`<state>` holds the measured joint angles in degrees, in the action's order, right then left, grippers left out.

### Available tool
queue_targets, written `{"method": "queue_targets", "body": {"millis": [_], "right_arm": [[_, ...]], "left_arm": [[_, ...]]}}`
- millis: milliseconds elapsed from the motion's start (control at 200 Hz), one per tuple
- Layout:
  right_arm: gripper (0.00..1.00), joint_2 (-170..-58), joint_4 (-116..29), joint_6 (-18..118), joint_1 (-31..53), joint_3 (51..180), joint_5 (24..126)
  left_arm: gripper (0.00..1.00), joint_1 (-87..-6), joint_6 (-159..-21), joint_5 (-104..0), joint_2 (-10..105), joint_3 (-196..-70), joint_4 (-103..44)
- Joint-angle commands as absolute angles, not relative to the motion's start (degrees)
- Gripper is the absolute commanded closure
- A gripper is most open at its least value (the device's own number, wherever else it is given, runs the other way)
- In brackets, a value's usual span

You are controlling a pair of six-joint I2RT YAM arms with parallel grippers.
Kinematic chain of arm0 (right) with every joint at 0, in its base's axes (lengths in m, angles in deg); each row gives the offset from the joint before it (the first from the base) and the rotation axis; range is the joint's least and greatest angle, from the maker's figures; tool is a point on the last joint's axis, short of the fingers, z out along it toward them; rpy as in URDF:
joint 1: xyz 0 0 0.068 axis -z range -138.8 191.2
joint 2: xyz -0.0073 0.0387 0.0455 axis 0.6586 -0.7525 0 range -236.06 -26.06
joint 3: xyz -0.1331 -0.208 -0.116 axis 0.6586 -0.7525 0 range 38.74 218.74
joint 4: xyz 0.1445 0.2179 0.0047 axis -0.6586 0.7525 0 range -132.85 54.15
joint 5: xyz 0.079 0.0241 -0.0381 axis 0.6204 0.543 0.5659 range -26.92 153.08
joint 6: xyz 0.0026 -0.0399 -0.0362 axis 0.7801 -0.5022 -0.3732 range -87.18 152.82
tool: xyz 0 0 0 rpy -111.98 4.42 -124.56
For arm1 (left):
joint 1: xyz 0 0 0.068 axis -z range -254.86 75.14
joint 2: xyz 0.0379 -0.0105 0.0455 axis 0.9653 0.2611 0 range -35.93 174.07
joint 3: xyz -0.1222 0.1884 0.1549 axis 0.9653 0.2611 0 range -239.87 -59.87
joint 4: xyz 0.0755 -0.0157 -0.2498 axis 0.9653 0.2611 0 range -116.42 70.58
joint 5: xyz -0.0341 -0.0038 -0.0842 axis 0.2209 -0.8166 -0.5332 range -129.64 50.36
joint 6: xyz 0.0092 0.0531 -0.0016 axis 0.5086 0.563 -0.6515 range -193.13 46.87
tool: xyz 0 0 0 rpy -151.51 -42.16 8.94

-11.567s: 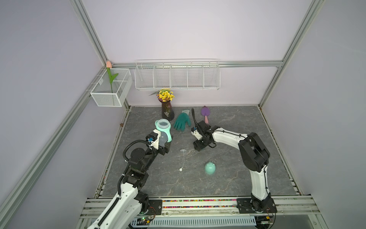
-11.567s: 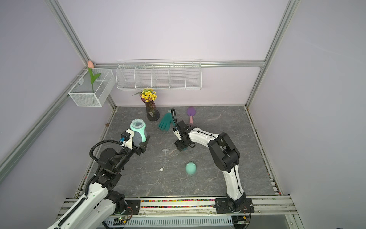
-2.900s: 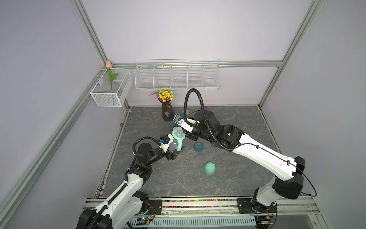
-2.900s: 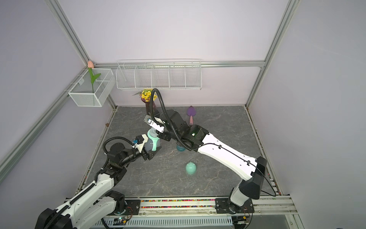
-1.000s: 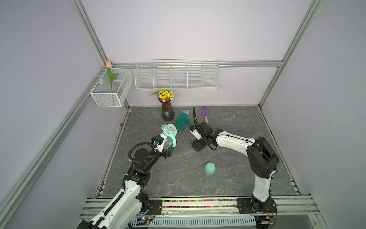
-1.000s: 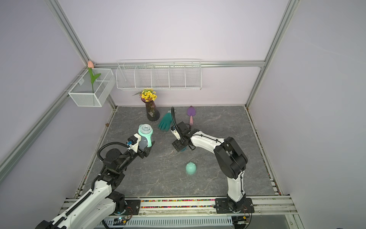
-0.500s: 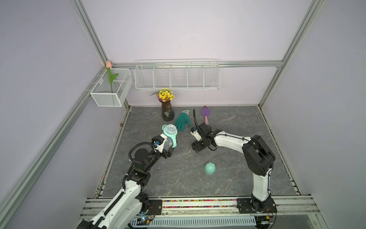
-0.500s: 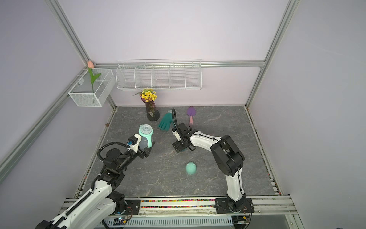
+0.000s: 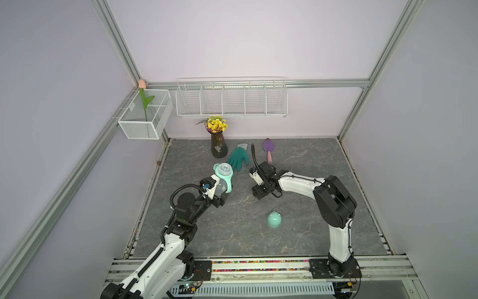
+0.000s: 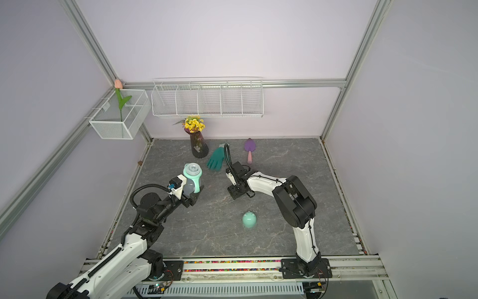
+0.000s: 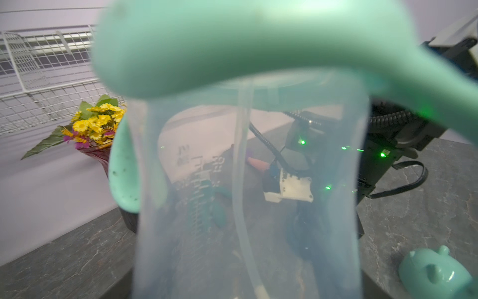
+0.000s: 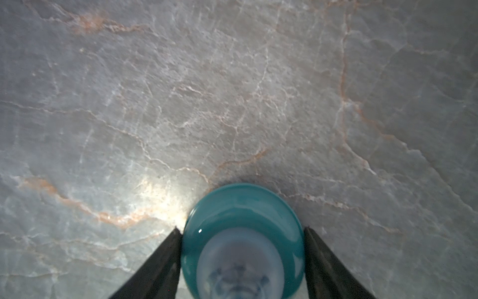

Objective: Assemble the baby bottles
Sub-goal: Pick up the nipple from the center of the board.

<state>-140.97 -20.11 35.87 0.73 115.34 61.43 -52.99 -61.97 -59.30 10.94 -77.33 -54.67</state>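
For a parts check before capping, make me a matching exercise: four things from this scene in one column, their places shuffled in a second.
1. bottle body
2. teal nipple collar
3. dome cap
4. glove

a. alone on the table, towards the front
b. beside the vase
c. held in the left gripper
d. between the fingers of the right gripper

Pairs: 1-c, 2-d, 3-a, 4-b.

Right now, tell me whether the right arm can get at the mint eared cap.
Probably yes: the mint eared cap lies in the open near the right arm, nothing between. But the right end effector is clamped on the teal nipple collar.
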Motion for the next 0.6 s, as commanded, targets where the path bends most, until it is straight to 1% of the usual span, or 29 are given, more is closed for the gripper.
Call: {"method": "queue_targets", "body": {"millis": [0, 125, 355, 475, 595], "right_arm": [[0.48, -137.21, -14.88, 35.73, 1.32, 116.18, 62.67], [0.48, -130.86, -11.68, 35.18, 2.29, 118.41, 65.14], [0.49, -119.94, -3.91, 32.21, 5.05, 123.63, 69.56], [0.51, -115.13, 0.49, 30.27, 5.72, 128.26, 74.17], [0.52, -111.49, 3.08, 29.33, 5.75, 132.03, 81.54]], "left_arm": [[1.0, -53.1, -62.31, -63.59, 12.51, -78.65, -57.78], [1.0, -53.07, -62.38, -68.99, 14.57, -80.44, -56.66], [1.0, -52.98, -60.74, -79.06, 15.57, -84.41, -49.62], [1.0, -52.81, -60.02, -82.54, 15.64, -85.42, -47.38], [1.0, -52.69, -59.4, -86.28, 16.25, -86.68, -45.17]]}}
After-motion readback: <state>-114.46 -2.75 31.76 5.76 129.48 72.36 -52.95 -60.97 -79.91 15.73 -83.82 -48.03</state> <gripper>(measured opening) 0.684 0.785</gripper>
